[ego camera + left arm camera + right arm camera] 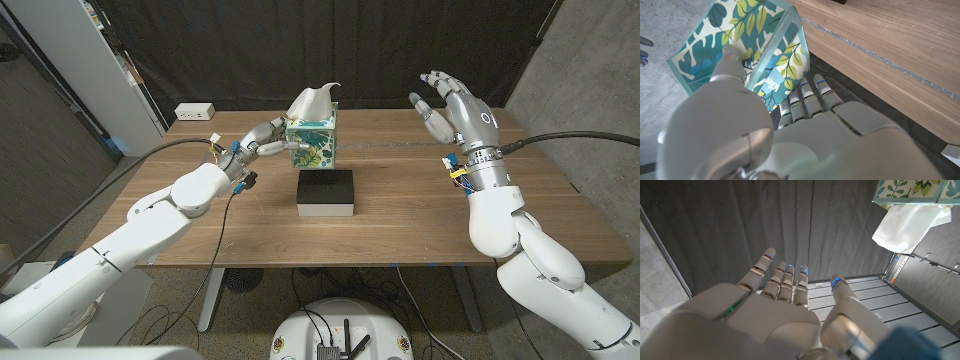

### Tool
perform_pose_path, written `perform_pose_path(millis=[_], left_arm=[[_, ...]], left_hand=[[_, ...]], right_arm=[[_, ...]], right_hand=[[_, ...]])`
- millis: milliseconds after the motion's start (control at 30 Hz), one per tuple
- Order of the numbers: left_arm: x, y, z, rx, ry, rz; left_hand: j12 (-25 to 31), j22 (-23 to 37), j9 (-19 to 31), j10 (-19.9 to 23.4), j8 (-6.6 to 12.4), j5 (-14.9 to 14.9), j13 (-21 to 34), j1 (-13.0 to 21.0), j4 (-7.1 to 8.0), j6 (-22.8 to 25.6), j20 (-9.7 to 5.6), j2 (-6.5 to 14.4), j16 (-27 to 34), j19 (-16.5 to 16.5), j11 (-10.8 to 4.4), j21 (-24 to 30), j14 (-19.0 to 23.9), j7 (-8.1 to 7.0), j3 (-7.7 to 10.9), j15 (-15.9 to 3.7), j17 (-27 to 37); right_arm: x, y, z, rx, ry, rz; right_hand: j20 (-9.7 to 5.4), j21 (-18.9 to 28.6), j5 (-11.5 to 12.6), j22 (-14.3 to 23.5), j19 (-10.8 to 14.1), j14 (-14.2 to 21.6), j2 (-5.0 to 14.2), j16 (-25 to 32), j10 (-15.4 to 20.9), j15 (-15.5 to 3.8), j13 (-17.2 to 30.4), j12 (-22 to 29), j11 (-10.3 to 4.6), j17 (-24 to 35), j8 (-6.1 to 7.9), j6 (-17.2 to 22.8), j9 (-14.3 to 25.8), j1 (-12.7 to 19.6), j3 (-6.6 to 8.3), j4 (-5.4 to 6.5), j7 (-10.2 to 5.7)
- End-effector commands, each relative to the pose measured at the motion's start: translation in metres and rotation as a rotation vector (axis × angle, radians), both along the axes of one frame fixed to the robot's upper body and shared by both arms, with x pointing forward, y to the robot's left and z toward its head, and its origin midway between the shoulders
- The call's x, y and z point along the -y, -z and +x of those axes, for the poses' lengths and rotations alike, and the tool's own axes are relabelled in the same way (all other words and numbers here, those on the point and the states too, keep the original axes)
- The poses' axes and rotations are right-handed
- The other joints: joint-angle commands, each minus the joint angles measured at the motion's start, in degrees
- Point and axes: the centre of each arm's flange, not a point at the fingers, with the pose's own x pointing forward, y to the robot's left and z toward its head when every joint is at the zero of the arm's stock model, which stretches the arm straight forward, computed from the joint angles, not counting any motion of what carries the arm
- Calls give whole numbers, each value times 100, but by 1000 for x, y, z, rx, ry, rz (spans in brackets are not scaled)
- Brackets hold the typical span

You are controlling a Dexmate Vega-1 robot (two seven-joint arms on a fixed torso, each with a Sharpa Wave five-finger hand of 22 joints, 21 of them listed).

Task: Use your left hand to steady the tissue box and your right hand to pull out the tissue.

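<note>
A cube tissue box (pixel 314 143) with a teal and green leaf print is held in the air above the table's far middle. A white tissue (pixel 313 101) sticks up from its top. My left hand (pixel 259 140) holds the box on its left side, fingers against the wall; the left wrist view shows my thumb and fingers (pixel 805 97) touching the box (pixel 747 47). My right hand (pixel 451 110) hovers open above the table to the right of the box, fingers spread, well apart from it. In the right wrist view my right hand (pixel 785 305) is empty, with the tissue (pixel 907 225) hanging from the box (pixel 910 190).
A black box (pixel 326 193) lies on the wooden table (pixel 420 215) just in front of the tissue box. A white power strip (pixel 195 112) sits at the far left corner. Black curtains hang behind the table.
</note>
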Motion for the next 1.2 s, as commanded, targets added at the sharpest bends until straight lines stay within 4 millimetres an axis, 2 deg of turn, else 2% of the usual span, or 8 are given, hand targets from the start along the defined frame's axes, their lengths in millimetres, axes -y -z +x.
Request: perform_pose_path(millis=[33,1200], left_arm=[[0,0,-4,3,-4,7],[3,-3,0,1,7,15]], left_hand=[[-32,29,1549,32,1578,38,36,23,74,25,15,40,-17,19,-25,7,25,-34,129,-360,13],[-67,29,1498,19,1652,36,87,12,77,7,22,31,-15,16,-22,6,10,-34,136,-361,17]], right_arm=[[-13,-5,1,8,-16,-59],[-37,-27,15,-2,-95,-165]], right_hand=[[53,2,37,32,9,22,-21,39,67,-99,32,30,15,10,13,37,10,22,14,-58,-8],[50,-10,56,35,29,12,-13,45,98,-133,39,27,-9,30,-2,82,14,58,-22,-181,-52]])
